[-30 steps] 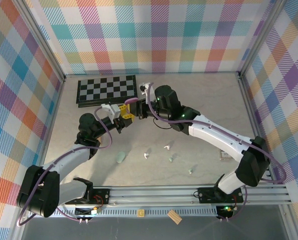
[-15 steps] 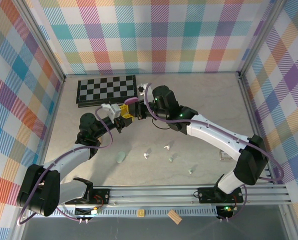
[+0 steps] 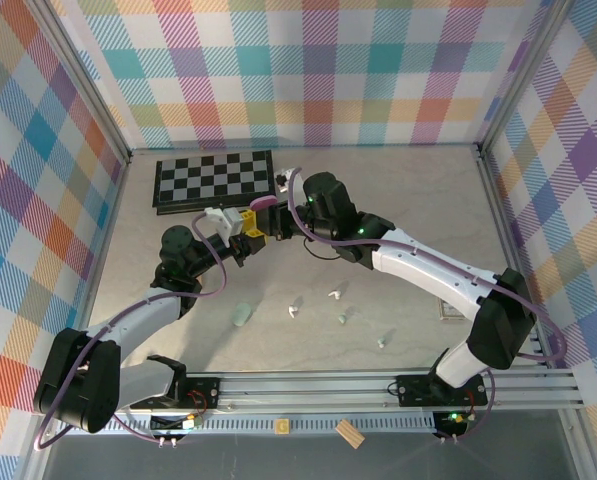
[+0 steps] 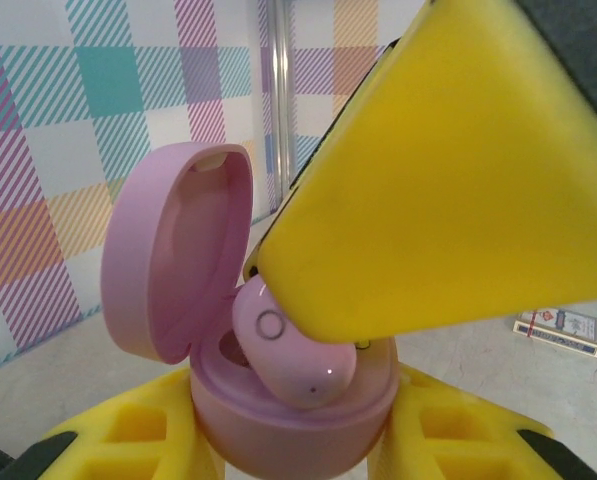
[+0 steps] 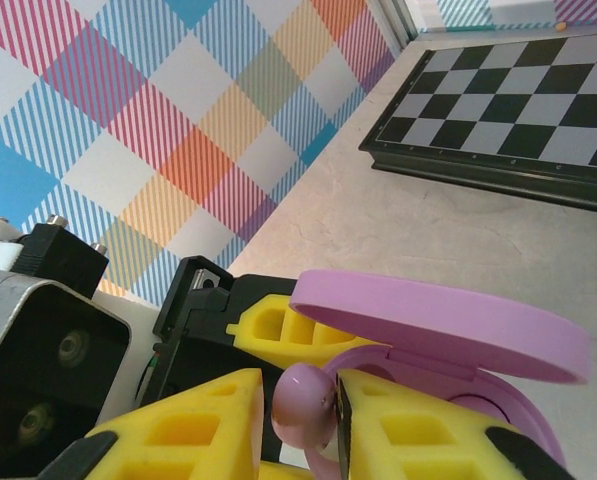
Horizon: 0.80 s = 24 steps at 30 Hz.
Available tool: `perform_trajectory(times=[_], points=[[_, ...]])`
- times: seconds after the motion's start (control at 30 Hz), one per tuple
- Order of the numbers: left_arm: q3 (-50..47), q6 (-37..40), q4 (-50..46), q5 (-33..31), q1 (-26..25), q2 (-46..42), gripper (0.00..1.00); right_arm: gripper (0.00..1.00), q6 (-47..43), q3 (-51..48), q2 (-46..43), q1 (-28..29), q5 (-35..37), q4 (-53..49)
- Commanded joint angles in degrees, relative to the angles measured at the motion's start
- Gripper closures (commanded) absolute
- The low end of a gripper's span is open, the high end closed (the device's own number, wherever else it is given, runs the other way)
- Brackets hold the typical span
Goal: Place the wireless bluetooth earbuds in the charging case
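Our right tool (image 5: 300, 392) sits in much the same place now, pinching the purple earbud (image 5: 302, 412) inside the open case (image 4: 203, 300). Our left tool (image 4: 293, 450) clamps that case.

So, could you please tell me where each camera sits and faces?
Top external: above, behind the bases, looking down on the table; both arms show.
Left wrist: looks along the left gripper at its purple case.
Right wrist: looks past the right gripper, around a purple earbud, toward the chessboard.
Both wrist views share case and earbud.
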Motion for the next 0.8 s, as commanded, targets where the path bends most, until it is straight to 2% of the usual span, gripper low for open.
perform_trajectory(times=[0.0,0.27,0.77], points=[[0.91,1.11,1.38,0.43,-0.48,-1.74,0.68,0.73,-0.05,1.54,-0.63,0.41,1.86,-1.89],[1.08,1.15,1.36,0.48,-0.48,-1.75,0.68,0.72,-0.10,1.71,-1.40,0.41,2.16,-2.21],[1.52,1.32,1.72,0.87,-0.48,-0.71,0.68,0.58,-1.92,0.06,-7.06,0.41,0.04,-1.52]])
